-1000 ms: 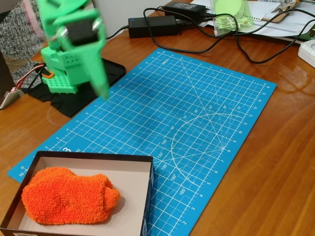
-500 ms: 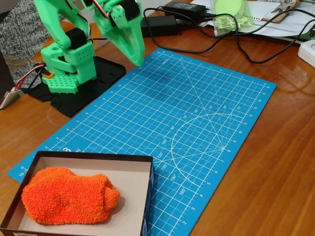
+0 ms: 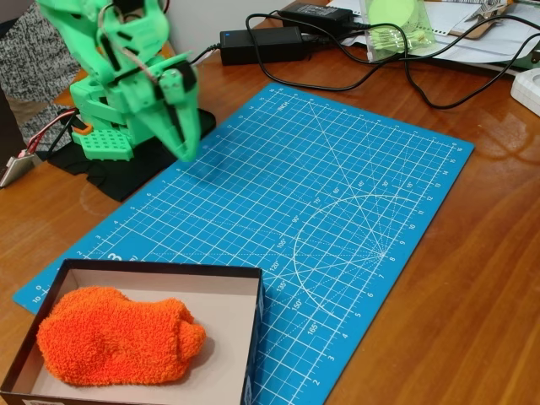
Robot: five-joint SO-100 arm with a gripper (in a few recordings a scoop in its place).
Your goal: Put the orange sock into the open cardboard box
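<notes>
The green hand (image 3: 181, 143) hangs point-down over the far left edge of the blue cutting mat (image 3: 337, 211), fingers together and holding nothing. The orange sock (image 3: 118, 336) lies inside the cardboard box (image 3: 160, 272) (near left corner), well apart from the hand, on the wooden desk (image 3: 472, 295).

The arm (image 3: 126, 59) is printed all over in bright mint-green plastic with smooth, angular shells. Its fingers (image 3: 181, 139) are long tapering green blades narrowing to a blunt tip. Above the fingers, black servo bodies (image 3: 171, 82) sit in the green housings. Farther back from the fingers, the blocky base (image 3: 105, 135) is pierced with small holes, and red and black wires (image 3: 46, 131) trail from it.
</notes>
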